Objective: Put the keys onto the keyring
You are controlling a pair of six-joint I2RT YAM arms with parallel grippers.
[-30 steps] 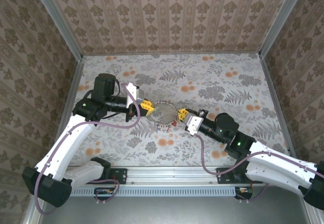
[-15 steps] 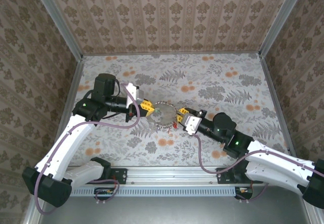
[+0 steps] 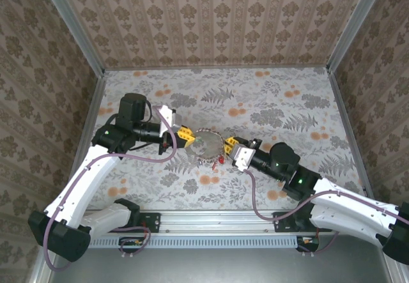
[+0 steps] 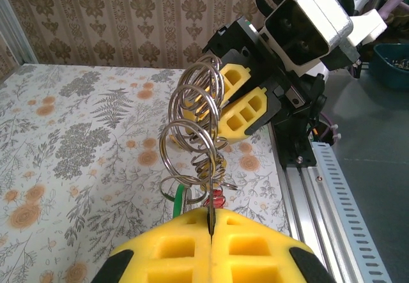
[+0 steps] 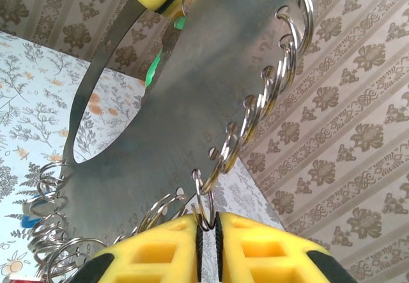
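Keyring (image 3: 206, 144): a flat metal disc edged with small split rings, not a soft loop. It is held off the surface (image 3: 281, 104) by the left gripper.
Left gripper (image 3: 185, 135): pads closed tight on the disc's rim, the disc edge-on straight ahead of it.
Right gripper (image 3: 229, 146): pads part open at the opposite rim, around a split ring. Whether it will grip plate, ring or both cannot be told.
Keys: a red key (image 3: 220, 160) hangs under the disc, between the two grippers. A green key (image 4: 175, 201) hangs just ahead of the left pads, beside the red.
Step in hand (judged): steadying the disc so that a ring can take a key.
Doing it well: once the right pads close, keep both grips firm and level. Move the arms together, since opposed pulls would twist the thin plate. Avoid crushing the ring at the right pads.
Left wrist view adds: the rings (image 4: 195, 117) in a row, the right gripper beyond them, and the thinness of the plate.
Right wrist view adds: the disc's broad face with a large cut-out and faint stamped numbers by each ring.
Top view adds: how both arms stand, and the disc's place midway between them.
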